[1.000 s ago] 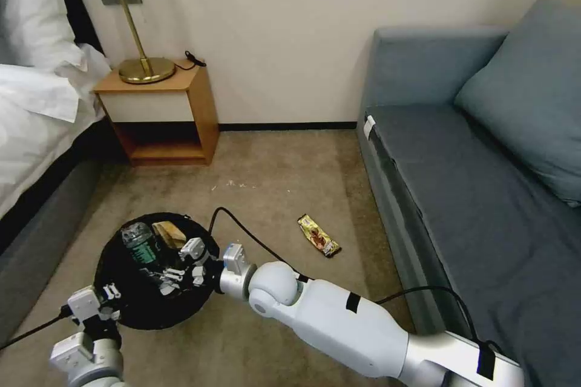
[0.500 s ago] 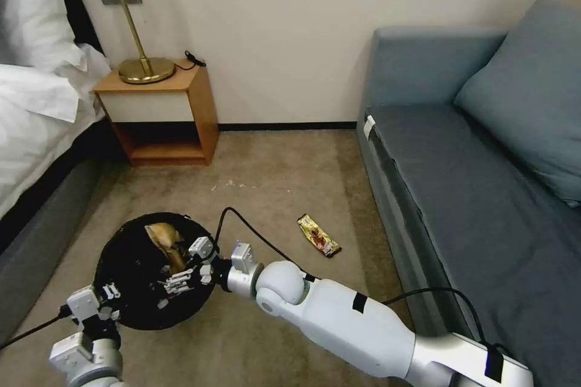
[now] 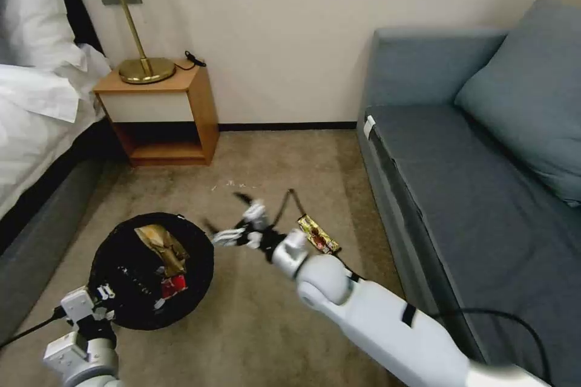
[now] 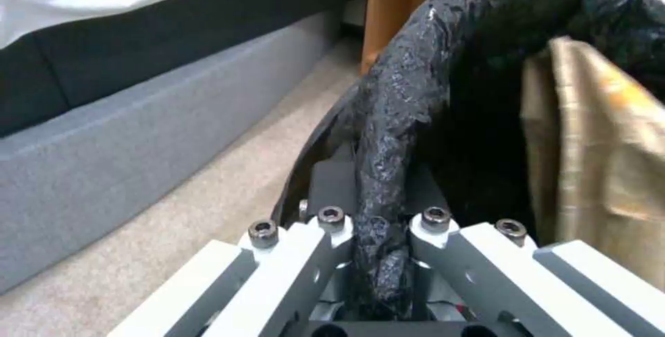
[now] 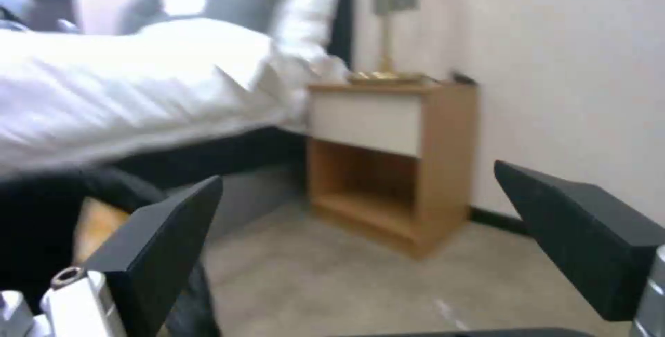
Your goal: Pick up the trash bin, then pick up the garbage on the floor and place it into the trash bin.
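The trash bin (image 3: pixel 130 308), round and lined with a black bag, is on the carpet at the lower left. My left gripper (image 3: pixel 104 294) is shut on its near rim; the left wrist view shows the fingers (image 4: pixel 326 223) pinching the black bag rim (image 4: pixel 395 119). Inside lie a brown paper bag (image 3: pixel 160 242) (image 4: pixel 602 160) and a red-and-white snack packet (image 3: pixel 175 285). My right gripper (image 3: pixel 227 215) (image 5: pixel 367 243) is open and empty, just right of the bin above the floor. The yellow-brown candy wrapper (image 3: pixel 318 234) lies on the carpet to its right.
A wooden nightstand (image 3: pixel 163 112) (image 5: pixel 395 155) with a brass lamp (image 3: pixel 145 66) stands against the far wall. The bed (image 3: pixel 36 127) runs along the left, a grey-blue sofa (image 3: pixel 484 181) along the right. Open carpet (image 3: pixel 272 163) lies between them.
My right gripper came out of the bin and swung right, toward the candy wrapper. The bottle seen a second ago is out of sight; the paper bag and red packet show.
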